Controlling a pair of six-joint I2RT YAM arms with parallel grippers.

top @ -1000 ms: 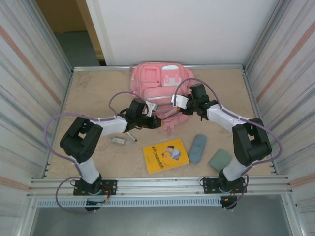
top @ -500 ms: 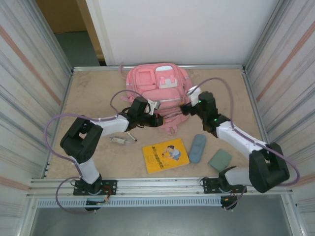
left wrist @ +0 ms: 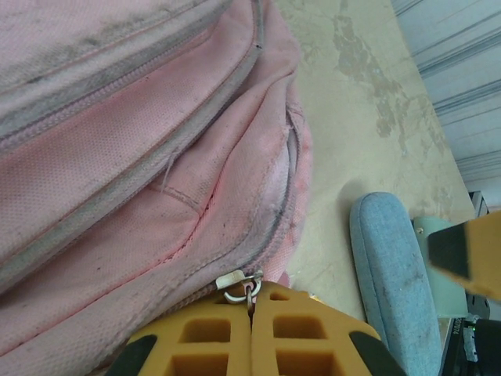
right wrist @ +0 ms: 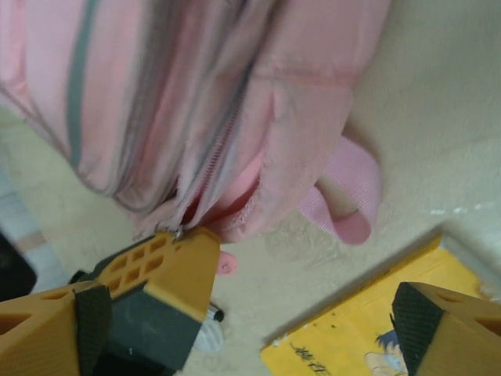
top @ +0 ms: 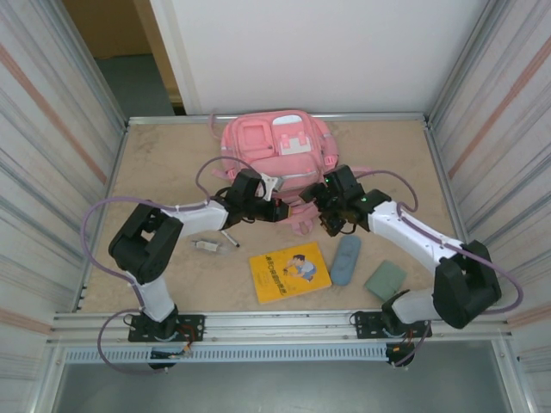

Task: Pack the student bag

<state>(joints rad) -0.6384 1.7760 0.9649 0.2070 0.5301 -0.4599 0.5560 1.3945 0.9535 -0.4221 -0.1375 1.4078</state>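
The student bag (top: 274, 146), a big pink backpack, lies flat at the back middle of the table. My left gripper (top: 280, 211) is at its near edge, shut on a small metal zip pull (left wrist: 249, 285). The right wrist view shows the same pull (right wrist: 178, 233) at the end of a zip that gapes slightly. My right gripper (top: 329, 219) hovers just right of the left one, over the bag's near edge and a pink strap loop (right wrist: 348, 196). It stands wide open (right wrist: 249, 313) with nothing between its fingers.
A yellow picture book (top: 290, 271) lies near the front middle. A blue-grey pencil case (top: 346, 258) and a green pad (top: 384, 280) are to its right. A pen and small bits (top: 215, 243) sit left of the book. Metal walls close in both sides.
My right gripper let go, opened wide and swung from the bag's right side down to its near edge. The bag settled flat and slightly left. The left gripper stayed shut in place.
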